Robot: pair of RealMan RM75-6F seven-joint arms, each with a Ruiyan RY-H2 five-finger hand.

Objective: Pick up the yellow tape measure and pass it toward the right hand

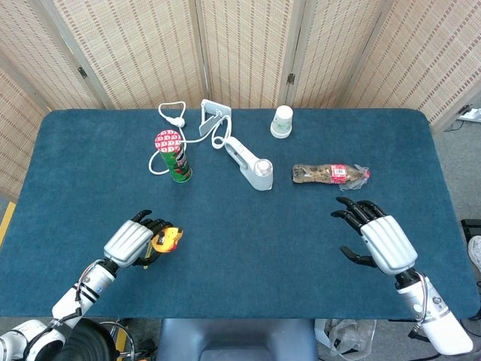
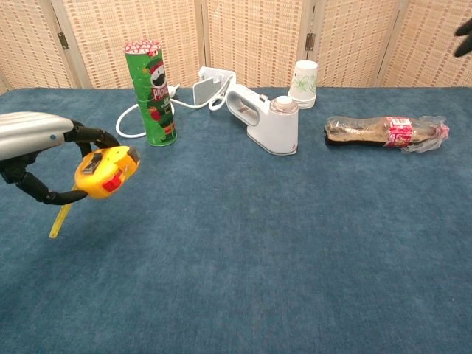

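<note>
The left hand (image 2: 33,158) holds the yellow tape measure (image 2: 107,171) in its curled fingers, up off the blue table (image 1: 240,226). The tape measure sticks out past the fingertips, toward the middle of the table. A short bit of yellow tape (image 2: 60,220) hangs down from it. The right hand (image 1: 376,235) is far off on the other side, above the table, with its fingers spread and nothing in it. A green can (image 2: 151,92) stands behind the left hand.
</note>
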